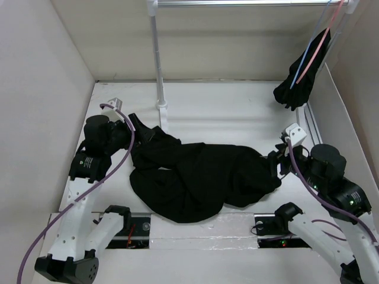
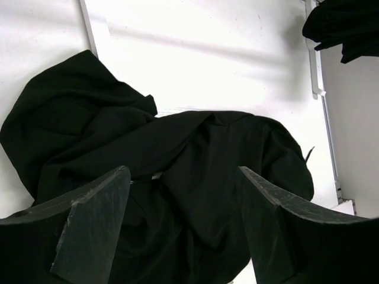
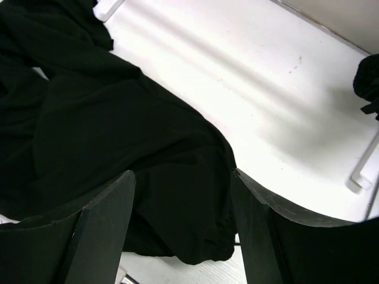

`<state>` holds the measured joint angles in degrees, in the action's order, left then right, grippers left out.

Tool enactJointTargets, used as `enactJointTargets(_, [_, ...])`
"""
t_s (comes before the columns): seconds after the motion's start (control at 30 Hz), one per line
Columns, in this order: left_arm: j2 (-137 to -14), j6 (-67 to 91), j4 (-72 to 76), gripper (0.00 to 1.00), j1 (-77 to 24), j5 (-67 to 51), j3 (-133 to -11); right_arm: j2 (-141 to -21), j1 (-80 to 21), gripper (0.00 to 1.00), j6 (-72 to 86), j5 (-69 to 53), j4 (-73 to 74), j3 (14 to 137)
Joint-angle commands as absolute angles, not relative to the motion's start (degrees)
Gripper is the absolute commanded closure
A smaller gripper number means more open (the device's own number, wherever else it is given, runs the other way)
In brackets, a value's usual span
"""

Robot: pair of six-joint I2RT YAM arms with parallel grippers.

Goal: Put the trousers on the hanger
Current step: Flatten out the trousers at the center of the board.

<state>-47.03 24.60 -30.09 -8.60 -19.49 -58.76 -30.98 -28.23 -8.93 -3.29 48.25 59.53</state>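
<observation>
trousers (image 1: 201, 177) on table (image 1: 237, 112); hanger (image 1: 309, 50) rear-right

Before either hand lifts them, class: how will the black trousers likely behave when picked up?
The trousers lie crumpled in soft folds, so they will probably sag and drape. Spread wide across the table, one grip would likely leave the rest trailing.

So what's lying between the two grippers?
The trousers, in a heap. The top view shows them filling the stretch from the left gripper to the right gripper.
</observation>
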Motion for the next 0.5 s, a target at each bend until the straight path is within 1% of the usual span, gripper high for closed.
enactJointTargets(0.0, [-46.9,25.8,-27.2,0.31,-8.4,-19.4,-59.2,-30.9,-28.7,0.3,-8.3,-0.4,50.4,61.8])
enactJointTargets(0.1, [-46.6,26.9,-26.5,0.27,-8.4,-17.6,-58.7,-32.3,-28.7,0.31,-7.5,2.3,51.1,60.2])
enactJointTargets(0.13, [-46.8,26.9,-26.3,0.27,-8.4,-17.1,-58.6,-32.8,-28.7,0.32,-7.1,3.0,51.6,59.8])
enactJointTargets(0.2, [-47.3,27.0,-26.6,0.27,-8.4,-14.3,-58.7,-32.8,-28.7,0.44,-6.3,4.0,51.3,58.0])
enactJointTargets(0.23, [-48.1,26.9,-27.0,0.27,-8.4,-13.3,-58.6,-32.8,-28.7,0.52,-6.0,4.4,51.2,57.5])
enactJointTargets(0.27, [-48.3,26.8,-27.3,0.27,-8.4,-12.5,-58.7,-32.4,-28.7,0.57,-5.7,4.9,51.2,57.0])
enactJointTargets(0.3, [-48.5,26.8,-27.4,0.27,-8.4,-11.3,-58.7,-32.5,-28.7,0.66,-5.1,5.2,51.1,56.6])
enactJointTargets(0.33, [-49.0,26.7,-27.3,0.28,-8.4,-11.0,-58.6,-32.3,-28.7,0.77,-5.0,5.1,50.8,56.5])
enactJointTargets(0.37, [-49.9,26.6,-28.1,0.28,-8.4,-9.1,-58.1,-32.5,-28.7,0.97,-4.5,6.1,51.4,56.3])
enactJointTargets(0.4, [-50.5,26.6,-28.6,0.28,-8.4,-6.5,-57.7,-33.4,-28.7,0.97,-2.9,9.2,52.5,56.2])
enactJointTargets(0.43, [-51.4,26.6,-28.6,0.29,-8.4,-6.5,-57.7,-33.4,-28.7,0.97,-2.9,9.2,52.6,55.9])
enactJointTargets(0.47, [-52.6,26.8,-29.8,0.28,-8.4,-4.9,-57.3,-34.3,-28.7,0.94,-2.0,11.0,52.8,55.9])
